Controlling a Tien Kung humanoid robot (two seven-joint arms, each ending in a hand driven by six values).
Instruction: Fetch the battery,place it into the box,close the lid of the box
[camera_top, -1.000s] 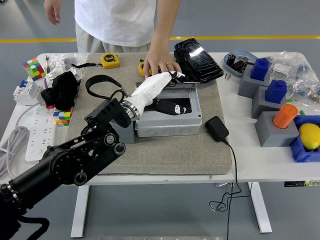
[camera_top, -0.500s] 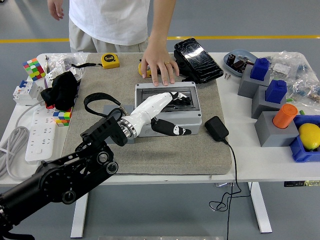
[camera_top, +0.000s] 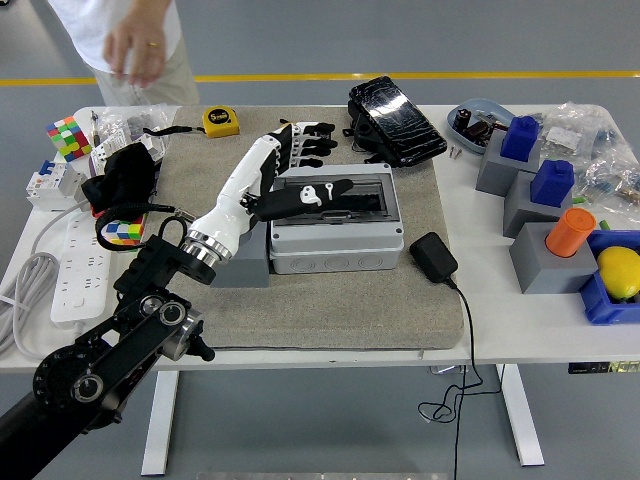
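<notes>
Junction box (camera_top: 335, 222): grey rigid plastic case, centre of the felt mat (camera_top: 400, 300). Left hand (camera_top: 290, 165), fingers (camera_top: 312, 140) spread wide and empty, thumb over the box's top. Lid appears shut, likely stiff; best pressed at its front edge. Battery not visible, presumably inside. Person's hand (camera_top: 135, 50) blurred, well beyond the box.
</notes>
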